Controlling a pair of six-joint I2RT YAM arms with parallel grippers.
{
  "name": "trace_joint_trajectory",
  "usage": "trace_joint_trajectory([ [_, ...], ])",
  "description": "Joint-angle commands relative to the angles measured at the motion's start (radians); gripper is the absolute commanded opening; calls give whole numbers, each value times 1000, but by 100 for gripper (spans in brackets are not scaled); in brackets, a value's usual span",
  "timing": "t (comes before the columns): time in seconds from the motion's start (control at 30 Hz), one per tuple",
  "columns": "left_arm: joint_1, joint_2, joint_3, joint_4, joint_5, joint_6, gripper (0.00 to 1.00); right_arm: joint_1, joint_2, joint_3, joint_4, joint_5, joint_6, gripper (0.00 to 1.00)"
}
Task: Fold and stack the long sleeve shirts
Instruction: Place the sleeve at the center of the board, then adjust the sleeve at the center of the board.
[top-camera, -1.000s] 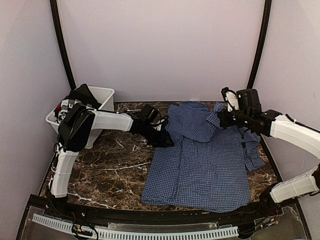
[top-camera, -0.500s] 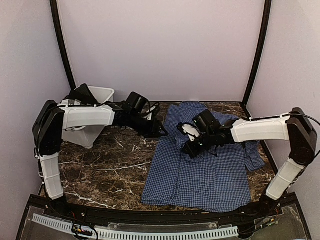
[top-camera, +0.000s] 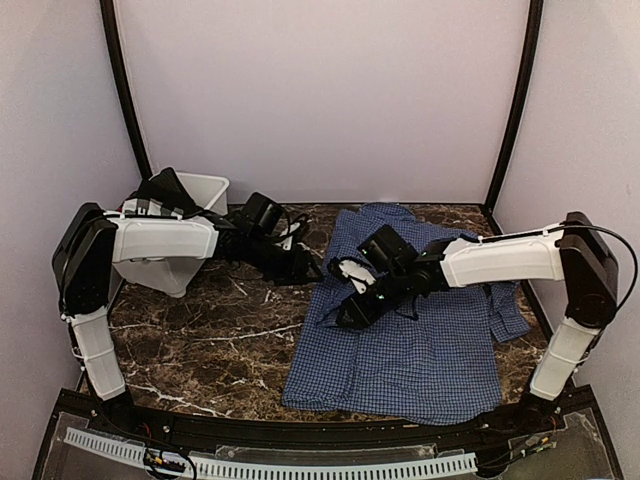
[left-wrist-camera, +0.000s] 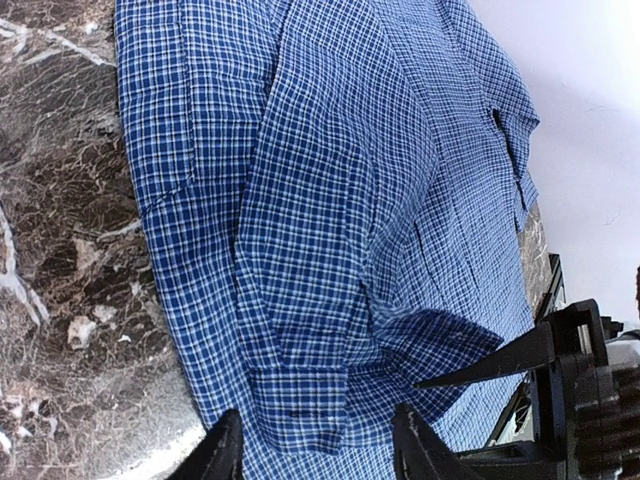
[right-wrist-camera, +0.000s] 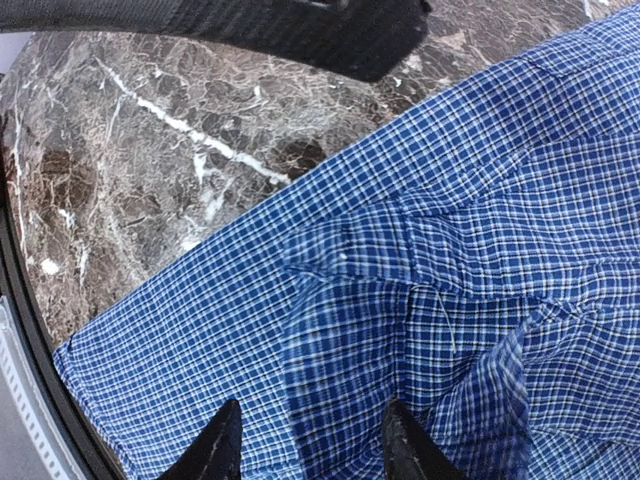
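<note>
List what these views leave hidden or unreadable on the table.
- White bin, top view: the left arm covers its contents.
- Blue shirt, top view: the right arm hides its chest; anything beneath it is hidden.
- Wrist views: frame edges crop the shirt; collar and buttons cannot be made out.
- Left gripper, top view: black against the dark table, jaw gap unreadable.

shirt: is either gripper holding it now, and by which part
Nothing is held. The left gripper and the right gripper both stand open over the blue checked shirt, gripping no cloth.
</note>
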Motion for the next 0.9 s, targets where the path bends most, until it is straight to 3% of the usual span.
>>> trace_joint_trajectory([
  [0.0, 4, -37, -25, -5, 44, 24, 51, 8, -63, 22, -8, -18, 62, 48],
  [0.17, 0, -32, -66, -6, 78, 32, 52, 7, -125, 1, -37, 53, 109, 51],
  [0.3, -20, -28, -81, -19, 83, 46, 52, 5, -161, -42, -36, 128, 160, 46],
  [0.5, -67, 0, -79, -43, 61, 61, 49, 5, -192, -107, -14, 210, 240, 23],
  [0.7, -124, 25, -42, -100, -25, 93, 51, 7, -184, -110, 2, 185, 265, 31],
  [0.87, -153, 41, -9, -139, -101, 110, 51, 12, -167, -99, -19, 213, 287, 32],
])
